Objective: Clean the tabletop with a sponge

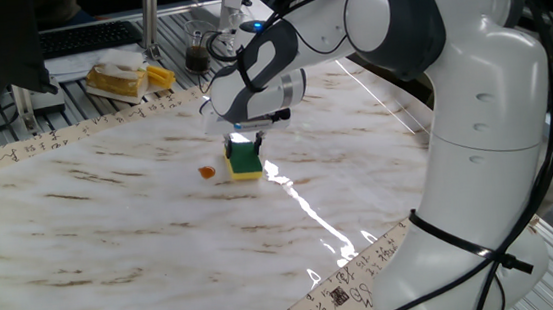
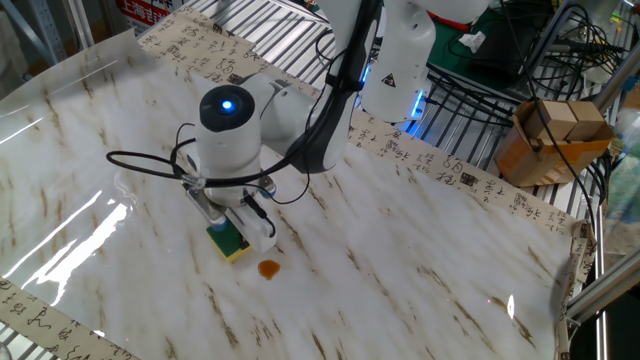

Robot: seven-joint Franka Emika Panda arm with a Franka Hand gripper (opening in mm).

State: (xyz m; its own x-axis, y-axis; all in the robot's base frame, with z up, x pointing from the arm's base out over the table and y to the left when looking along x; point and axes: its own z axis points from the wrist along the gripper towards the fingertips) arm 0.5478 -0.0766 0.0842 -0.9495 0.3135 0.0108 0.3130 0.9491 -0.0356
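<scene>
The sponge [image 1: 244, 162], dark green on top with a yellow base, rests on the white marble-patterned tabletop [image 1: 113, 240]. My gripper [image 1: 243, 144] points straight down and is shut on the sponge, one finger on each side. In the other fixed view the sponge [image 2: 231, 241] sits under my gripper [image 2: 232, 222]. A small orange blob [image 1: 207, 171] lies on the tabletop just beside the sponge, a short gap away; it also shows in the other fixed view [image 2: 268, 268].
A pale yellow lump in clear wrapping [image 1: 119, 78] and a dark cup [image 1: 196, 57] stand on the grey slatted bench beyond the beige border. A cardboard box [image 2: 550, 135] and cables lie past the far edge.
</scene>
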